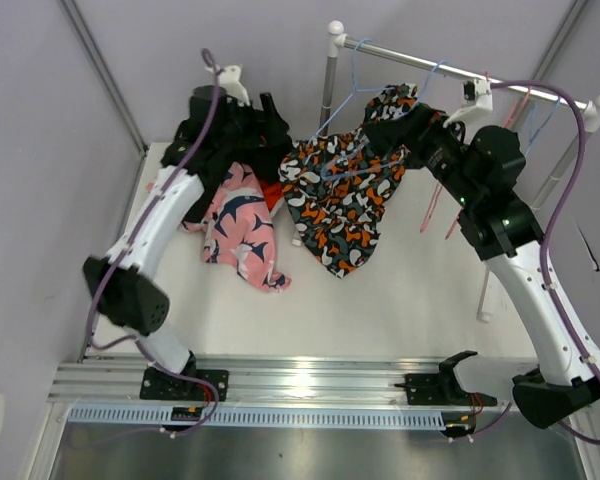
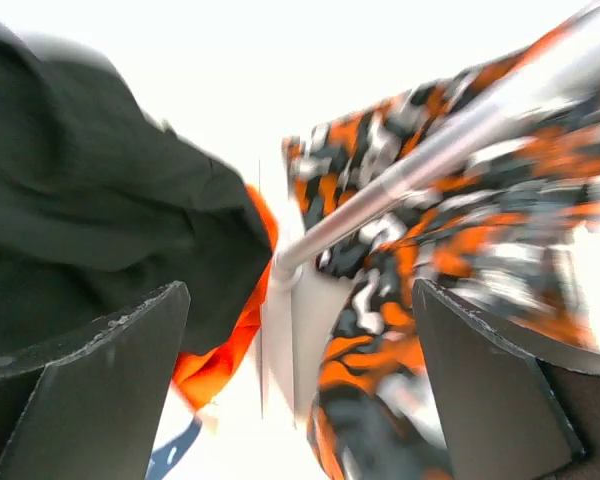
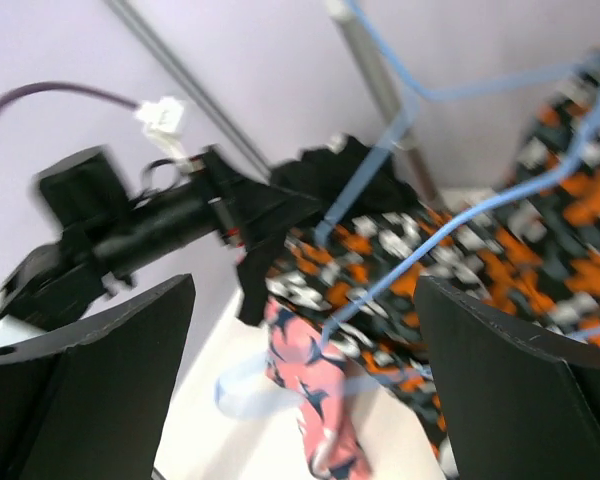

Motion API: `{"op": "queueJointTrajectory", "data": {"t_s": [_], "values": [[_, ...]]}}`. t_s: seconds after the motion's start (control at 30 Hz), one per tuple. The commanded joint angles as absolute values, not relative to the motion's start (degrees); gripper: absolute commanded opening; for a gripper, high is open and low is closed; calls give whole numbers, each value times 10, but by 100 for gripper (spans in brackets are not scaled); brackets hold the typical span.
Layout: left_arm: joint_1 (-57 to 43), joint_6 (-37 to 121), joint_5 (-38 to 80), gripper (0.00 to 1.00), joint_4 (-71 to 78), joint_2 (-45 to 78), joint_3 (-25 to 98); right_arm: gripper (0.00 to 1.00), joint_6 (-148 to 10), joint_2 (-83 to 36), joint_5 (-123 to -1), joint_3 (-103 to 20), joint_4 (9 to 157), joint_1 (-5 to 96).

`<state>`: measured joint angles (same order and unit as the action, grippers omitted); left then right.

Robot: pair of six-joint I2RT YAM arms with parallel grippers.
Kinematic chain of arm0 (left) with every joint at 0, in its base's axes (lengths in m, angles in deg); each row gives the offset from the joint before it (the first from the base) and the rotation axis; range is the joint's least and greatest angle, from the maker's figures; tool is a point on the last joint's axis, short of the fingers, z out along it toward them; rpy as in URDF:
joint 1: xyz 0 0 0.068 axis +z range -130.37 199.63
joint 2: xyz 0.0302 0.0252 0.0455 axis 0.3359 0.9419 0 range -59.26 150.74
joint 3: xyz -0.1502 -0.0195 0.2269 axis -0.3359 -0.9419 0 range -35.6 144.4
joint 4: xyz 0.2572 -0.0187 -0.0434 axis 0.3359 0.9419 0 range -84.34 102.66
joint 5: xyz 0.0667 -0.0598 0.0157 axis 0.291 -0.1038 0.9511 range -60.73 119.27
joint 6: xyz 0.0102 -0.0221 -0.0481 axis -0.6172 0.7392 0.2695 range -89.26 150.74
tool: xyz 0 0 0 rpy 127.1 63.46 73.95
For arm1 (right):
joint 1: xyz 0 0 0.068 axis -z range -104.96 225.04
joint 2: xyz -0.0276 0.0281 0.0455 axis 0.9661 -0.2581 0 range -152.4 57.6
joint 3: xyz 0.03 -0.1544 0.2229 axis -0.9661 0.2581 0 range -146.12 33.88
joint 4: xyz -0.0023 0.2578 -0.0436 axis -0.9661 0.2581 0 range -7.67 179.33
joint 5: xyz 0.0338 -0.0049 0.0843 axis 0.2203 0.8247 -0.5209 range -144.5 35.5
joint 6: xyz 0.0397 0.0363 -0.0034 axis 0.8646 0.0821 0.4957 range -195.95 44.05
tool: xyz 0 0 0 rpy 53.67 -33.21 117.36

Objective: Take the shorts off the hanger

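The left gripper [image 2: 298, 300] has its two dark fingers [image 2: 100, 390] spread wide with nothing pinched between them. It is reaching over the far left part of the white table [image 1: 410, 300], up by the clothes.

Just to its left is a pair of black shorts [image 2: 100, 200], soft and crumpled into deep folds. Below the arm in the overhead view lie the pink shorts [image 1: 240, 225], pale pink cloth with dark navy shapes printed on it, rumpled flat on the table. A bright edge of the orange-red shorts [image 1: 272, 192] pokes out between the pink pair and the patterned pair, tucked under the black cloth.

Right of those are the blotch-pattern shorts [image 1: 345, 195], black fabric spotted with orange and white. They hang on a thin blue wire hanger [image 1: 352, 75] and spill down in loose folds toward the table. Whether the hem rests on it I cannot tell. The pale rack post [image 2: 420, 160] runs slantwise in front of this pair in the left wrist view.

The right gripper [image 3: 305, 285] sits at the top right corner of the patterned shorts, fingers wide apart and clamping nothing. The blue wire crosses the gap between them.

Above it runs the silver metal rail [image 1: 460, 72], and further right some thin pink hangers [image 1: 435, 205] dangle from it.
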<state>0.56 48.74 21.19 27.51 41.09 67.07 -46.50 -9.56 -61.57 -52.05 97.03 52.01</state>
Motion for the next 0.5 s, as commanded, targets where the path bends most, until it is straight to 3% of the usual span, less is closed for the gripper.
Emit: {"op": "queueJointTrajectory", "data": {"t_s": [0.0,0.23,0.33,0.47], "values": [[6,464,255,99,268,274,641,99,-496,-135,-611,-587,918,488],[6,432,275,99,320,63,503,99,-497,-239,-552,-689,960,469],[6,410,277,99,292,-25,404,99,-489,-263,-546,-675,909,464],[6,404,272,99,261,-70,308,99,-493,-311,-530,-693,882,453]]}}
